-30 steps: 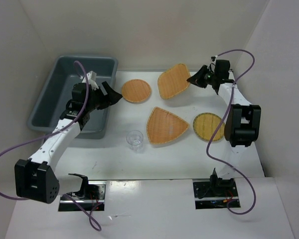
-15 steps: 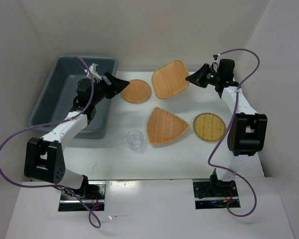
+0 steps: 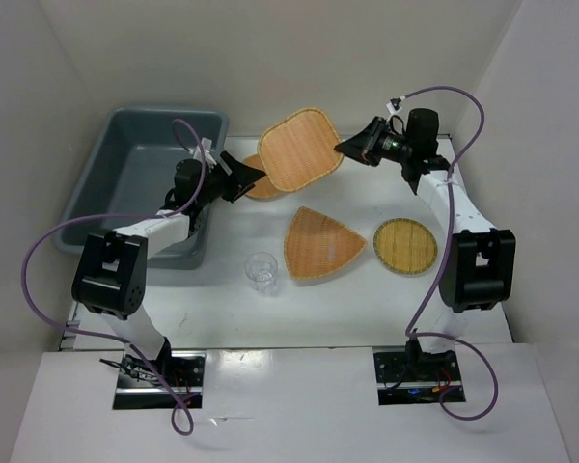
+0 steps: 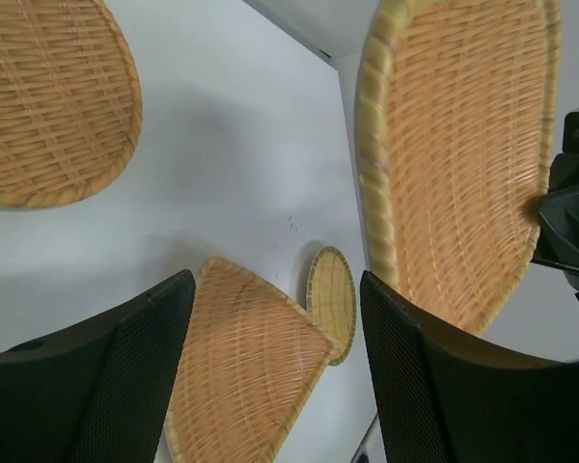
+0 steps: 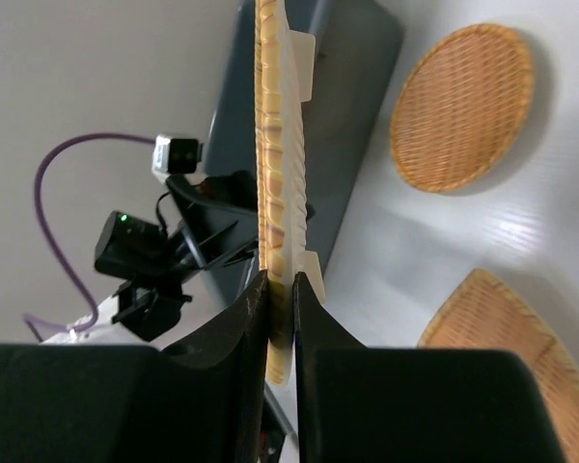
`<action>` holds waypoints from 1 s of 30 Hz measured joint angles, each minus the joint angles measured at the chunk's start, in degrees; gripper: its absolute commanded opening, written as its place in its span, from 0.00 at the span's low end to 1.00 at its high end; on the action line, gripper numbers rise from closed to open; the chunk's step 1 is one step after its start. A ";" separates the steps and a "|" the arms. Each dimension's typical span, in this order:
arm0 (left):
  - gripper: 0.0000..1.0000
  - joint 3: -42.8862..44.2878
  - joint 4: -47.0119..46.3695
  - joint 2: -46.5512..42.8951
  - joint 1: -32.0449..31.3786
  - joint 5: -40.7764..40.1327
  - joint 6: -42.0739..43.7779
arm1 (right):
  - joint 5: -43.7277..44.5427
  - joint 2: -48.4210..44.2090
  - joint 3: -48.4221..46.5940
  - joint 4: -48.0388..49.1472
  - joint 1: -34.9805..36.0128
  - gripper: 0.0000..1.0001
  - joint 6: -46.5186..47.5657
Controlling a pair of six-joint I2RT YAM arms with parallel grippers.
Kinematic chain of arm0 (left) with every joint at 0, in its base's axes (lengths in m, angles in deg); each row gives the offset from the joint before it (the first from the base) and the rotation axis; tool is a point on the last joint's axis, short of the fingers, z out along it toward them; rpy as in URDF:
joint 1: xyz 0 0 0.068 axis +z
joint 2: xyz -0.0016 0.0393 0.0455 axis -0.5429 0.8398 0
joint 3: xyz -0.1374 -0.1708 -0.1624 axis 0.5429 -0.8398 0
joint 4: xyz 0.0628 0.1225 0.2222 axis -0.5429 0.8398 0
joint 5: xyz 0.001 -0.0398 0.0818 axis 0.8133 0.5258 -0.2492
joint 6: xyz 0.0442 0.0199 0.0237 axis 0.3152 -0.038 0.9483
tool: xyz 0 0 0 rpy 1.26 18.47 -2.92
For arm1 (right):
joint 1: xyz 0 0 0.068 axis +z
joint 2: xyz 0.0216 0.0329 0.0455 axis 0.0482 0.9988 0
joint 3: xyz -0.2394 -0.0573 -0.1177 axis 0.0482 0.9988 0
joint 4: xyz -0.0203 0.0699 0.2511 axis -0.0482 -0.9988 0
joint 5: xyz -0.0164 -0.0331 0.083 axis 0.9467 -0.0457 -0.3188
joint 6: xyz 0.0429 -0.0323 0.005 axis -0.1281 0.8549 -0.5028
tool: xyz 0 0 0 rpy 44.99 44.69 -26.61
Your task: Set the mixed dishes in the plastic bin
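The right gripper [image 3: 347,149] is clamped on the rim of the rounded-square tray [image 3: 299,148], which is tilted clear of the table. The left gripper [image 3: 251,176], fingers wide and empty, hovers just beside that tray, over the round orange tray [image 3: 261,190]. The grey bin [image 3: 125,183] sits back by its wrist.

No writing, label, brand or number is legible in any view, whether on the plastic bin [image 3: 135,174], the rounded-square tray [image 3: 297,149] or the clear cup [image 3: 261,271].
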 measured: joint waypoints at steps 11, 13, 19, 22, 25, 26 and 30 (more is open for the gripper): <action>0.78 0.55 -1.84 1.05 0.09 0.76 -4.09 | -1.38 0.00 -0.07 2.43 2.01 0.00 -2.54; 0.78 0.55 -1.20 0.44 0.09 0.52 -3.93 | -1.42 0.04 -0.28 2.32 2.01 0.00 -2.56; 0.78 0.46 0.31 -2.67 0.09 -0.33 -3.34 | -1.66 0.70 -3.08 2.27 1.90 0.00 -2.54; 0.78 0.17 0.79 -3.89 0.09 -0.83 -2.43 | -1.77 1.27 -4.50 2.34 1.51 0.00 -2.51; 0.78 -0.24 1.22 -4.96 0.09 -1.16 -2.08 | -1.84 1.99 -5.07 2.32 1.09 0.00 -2.47; 0.78 -0.28 1.22 -5.16 0.09 -1.14 -2.08 | -1.79 2.29 -5.33 2.27 1.03 0.00 -2.21; 0.78 -0.33 1.14 -5.66 0.07 -1.16 -2.05 | -1.60 4.07 -5.77 1.86 0.76 0.00 -1.88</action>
